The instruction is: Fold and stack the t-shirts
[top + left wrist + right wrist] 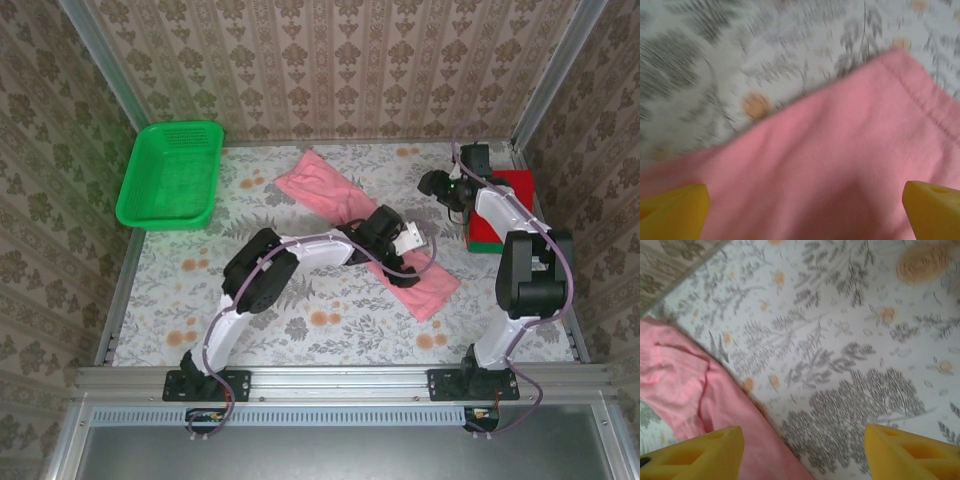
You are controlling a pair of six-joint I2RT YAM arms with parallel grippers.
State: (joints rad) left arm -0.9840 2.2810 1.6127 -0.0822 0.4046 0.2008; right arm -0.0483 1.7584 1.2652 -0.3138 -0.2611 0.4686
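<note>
At the far left corner of the floral tablecloth (300, 320) you have the green mesh basket (170, 175), well apart from everything else.

Toward the middle lies the pink t-shirt (318, 182), folded into a long narrow strip. It runs on a diagonal from the far centre down toward the near right.

Your left gripper (405, 255) is reached across over the lower half of that strip. On the left wrist camera, which is blurred, its yellow fingertips (672, 210) stand wide apart. The gripper (805, 215) is released and grips nothing. The pink cloth (840, 165) spans the whole gap under it, with a stitched hem toward the right.

Your right gripper (437, 186) hangs over the far right of the table, near the strip but off it. On the right wrist camera its fingers (912, 452) are likewise spread, and the gripper (802, 455) is released above bare tablecloth. The pink t-shirt (680, 380) is off to its left.

At the far right edge sits the folded red t-shirt (515, 185), partly behind the right arm. The folded green t-shirt (487, 245) shows as a band at its near side.
</note>
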